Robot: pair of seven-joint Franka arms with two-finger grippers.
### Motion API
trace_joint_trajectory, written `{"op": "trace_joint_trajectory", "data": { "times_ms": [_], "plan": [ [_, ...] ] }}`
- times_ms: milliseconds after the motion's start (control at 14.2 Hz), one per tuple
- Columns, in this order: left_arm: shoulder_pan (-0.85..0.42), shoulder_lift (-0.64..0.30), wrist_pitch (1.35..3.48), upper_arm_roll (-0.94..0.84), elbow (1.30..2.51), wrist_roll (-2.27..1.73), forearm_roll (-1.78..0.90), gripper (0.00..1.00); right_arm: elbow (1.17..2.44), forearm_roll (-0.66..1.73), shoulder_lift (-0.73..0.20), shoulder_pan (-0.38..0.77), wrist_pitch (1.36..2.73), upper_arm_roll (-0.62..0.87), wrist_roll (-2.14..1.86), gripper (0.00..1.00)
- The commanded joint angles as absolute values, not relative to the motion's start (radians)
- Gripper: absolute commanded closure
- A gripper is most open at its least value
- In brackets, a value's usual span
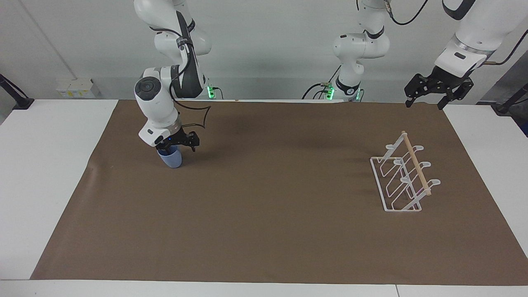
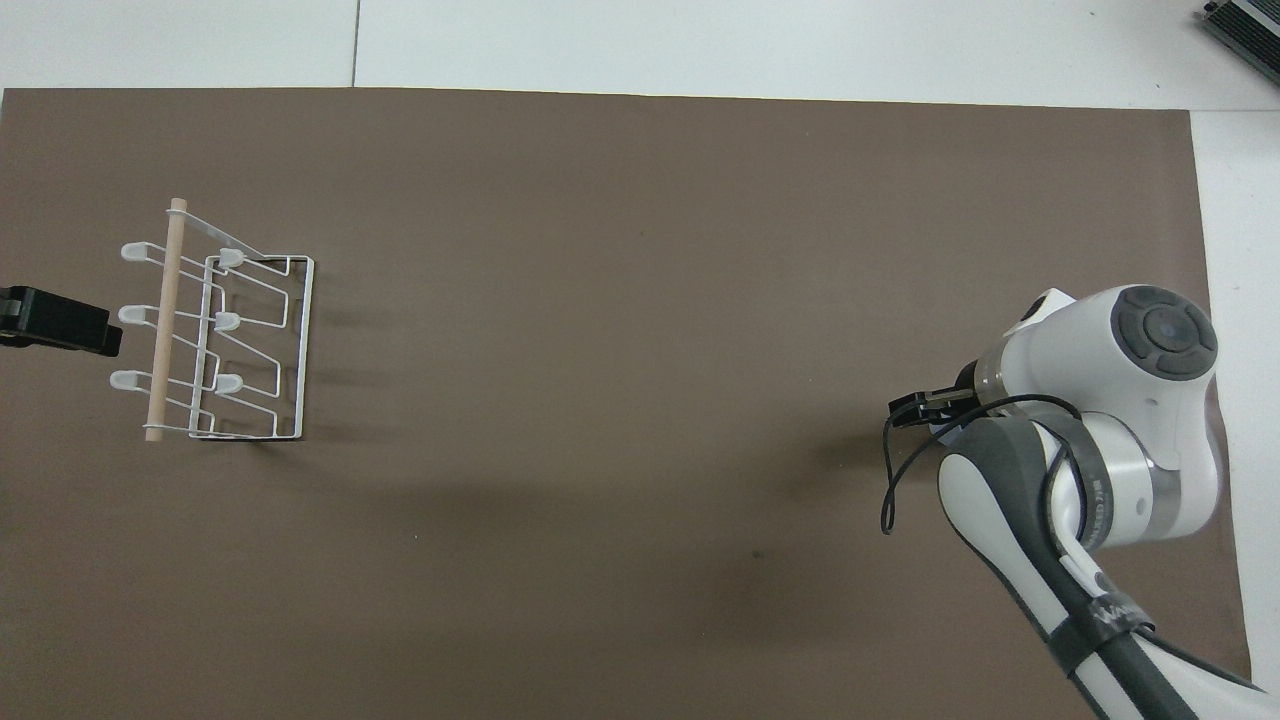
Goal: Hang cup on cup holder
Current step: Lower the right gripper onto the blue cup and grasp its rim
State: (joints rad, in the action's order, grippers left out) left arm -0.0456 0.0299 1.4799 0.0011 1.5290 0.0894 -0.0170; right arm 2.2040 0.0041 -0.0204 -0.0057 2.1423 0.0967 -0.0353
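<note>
**Right gripper down on the cup, rack still bare**

Brown paper covers the white table (image 1: pixel 49 165). Facing view: the right gripper (image 1: pixel 175 144) sits on the rim of the light-blue cup (image 1: pixel 171 159), which stands on the paper at the right arm's end. One finger seems inside and one outside, but they have not pinched yet. A shallow rim grip could tip the cup on lifting. The left gripper (image 1: pixel 438 88) waits, fingers spread, above the paper's edge.

Overhead view: the right arm hides nearly the whole cup. The cup holder (image 2: pixel 215 330) stands well apart, at the left arm's end.
</note>
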Motion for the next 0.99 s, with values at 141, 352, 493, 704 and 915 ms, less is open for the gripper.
{"op": "trace_joint_trajectory", "data": {
  "times_ms": [141, 352, 493, 704, 915],
  "plan": [
    [-0.052, 0.064, 1.491, 0.005, 1.568, 0.087, 0.002, 0.00, 2.229, 0.023, -0.009, -0.017, 2.166, 0.098, -0.064, 0.45],
    [-0.057, 0.064, 1.491, 0.005, 1.569, 0.087, 0.002, 0.00, 2.232, 0.023, -0.008, -0.017, 2.166, 0.098, -0.071, 1.00],
    [-0.063, 0.064, 1.491, 0.003, 1.569, 0.087, 0.002, 0.00, 2.232, 0.023, -0.008, -0.017, 2.166, 0.098, -0.071, 1.00],
    [-0.063, 0.064, 1.491, 0.003, 1.569, 0.087, 0.002, 0.00, 2.232, 0.023, -0.008, -0.018, 2.166, 0.098, -0.072, 1.00],
    [-0.064, 0.064, 1.491, 0.003, 1.569, 0.087, 0.002, 0.00, 2.220, 0.021, -0.011, -0.017, 2.158, 0.098, -0.071, 1.00]
  ]
}}
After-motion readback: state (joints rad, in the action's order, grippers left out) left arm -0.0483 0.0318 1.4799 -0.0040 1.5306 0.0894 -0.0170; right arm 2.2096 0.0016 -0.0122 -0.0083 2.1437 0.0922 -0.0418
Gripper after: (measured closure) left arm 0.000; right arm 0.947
